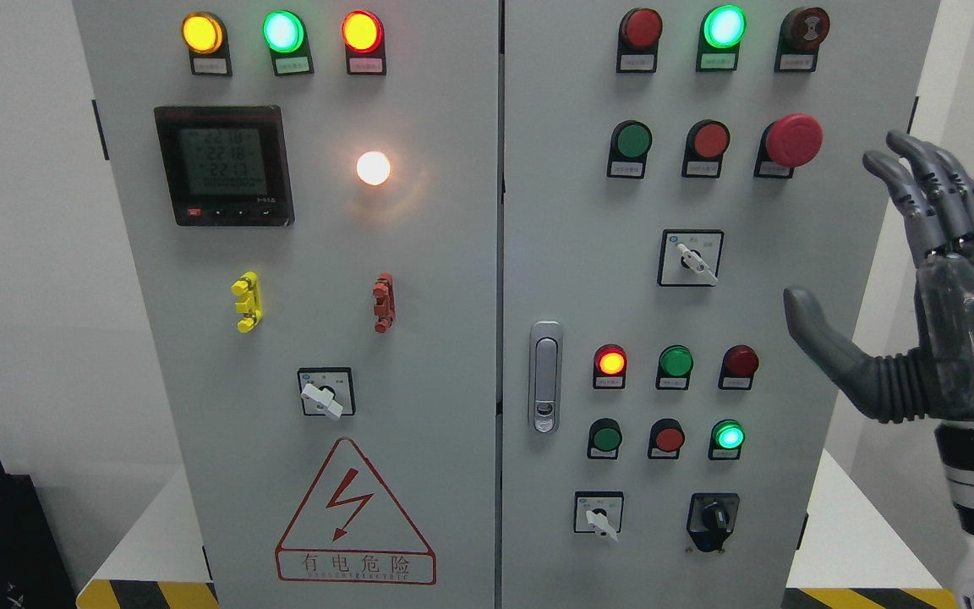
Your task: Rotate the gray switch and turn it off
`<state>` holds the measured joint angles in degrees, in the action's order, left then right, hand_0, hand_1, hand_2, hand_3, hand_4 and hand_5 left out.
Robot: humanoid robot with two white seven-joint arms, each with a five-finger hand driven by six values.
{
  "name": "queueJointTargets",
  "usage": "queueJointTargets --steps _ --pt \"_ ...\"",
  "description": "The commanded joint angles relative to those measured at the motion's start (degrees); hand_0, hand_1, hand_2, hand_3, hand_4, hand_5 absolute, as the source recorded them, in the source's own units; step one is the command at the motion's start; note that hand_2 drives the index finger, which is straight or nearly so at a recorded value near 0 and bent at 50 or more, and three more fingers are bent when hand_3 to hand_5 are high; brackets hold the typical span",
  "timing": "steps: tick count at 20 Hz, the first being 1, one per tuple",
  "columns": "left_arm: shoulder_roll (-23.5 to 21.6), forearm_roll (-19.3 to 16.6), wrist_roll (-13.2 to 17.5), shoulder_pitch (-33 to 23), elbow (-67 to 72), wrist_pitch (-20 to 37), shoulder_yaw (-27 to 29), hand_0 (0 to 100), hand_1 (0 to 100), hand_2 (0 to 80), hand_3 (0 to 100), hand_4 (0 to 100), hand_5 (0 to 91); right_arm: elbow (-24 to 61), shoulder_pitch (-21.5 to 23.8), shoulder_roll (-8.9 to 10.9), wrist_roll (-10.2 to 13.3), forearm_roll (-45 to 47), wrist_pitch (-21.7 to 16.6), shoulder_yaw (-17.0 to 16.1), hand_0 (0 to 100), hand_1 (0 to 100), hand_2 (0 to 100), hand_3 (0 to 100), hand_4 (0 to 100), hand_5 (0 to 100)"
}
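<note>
Three rotary switches with pale grey-white handles sit on the grey electrical cabinet: one on the left door (323, 394), one in the middle of the right door (693, 259), one at the lower right door (600, 518). All three handles point down to the right. My right hand (846, 233) is raised at the right edge of the cabinet, level with the middle switch and to its right. Its fingers (931, 186) are spread upward and the thumb (817, 326) points left. It holds nothing and touches no switch. The left arm is out of sight.
A black rotary knob (714, 516) sits beside the lower switch. Lit and unlit indicator lamps, push buttons and a red mushroom button (793, 139) cover the right door. A door latch (545, 376) is at the seam. The left door has a meter (223, 165) and a warning triangle (355, 516).
</note>
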<state>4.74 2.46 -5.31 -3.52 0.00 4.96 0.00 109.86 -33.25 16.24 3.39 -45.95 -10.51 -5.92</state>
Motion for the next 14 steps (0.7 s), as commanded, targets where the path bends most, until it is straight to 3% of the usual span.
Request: queueJointTargets --steps 1,14 --pt "0.00 0.00 0.04 0.00 0.79 0.05 -0.09 12 39 0.0 0 0 0.0 0.01 -0.06 0.19 0.04 0.07 0.06 0.12 32 32 5 8 0 0" --pt "0.00 0.00 -0.05 0.00 0.79 0.05 -0.09 12 39 0.0 0 0 0.0 0.01 -0.14 -0.07 -0.14 0.16 -0.03 -0.06 32 32 7 10 0 0"
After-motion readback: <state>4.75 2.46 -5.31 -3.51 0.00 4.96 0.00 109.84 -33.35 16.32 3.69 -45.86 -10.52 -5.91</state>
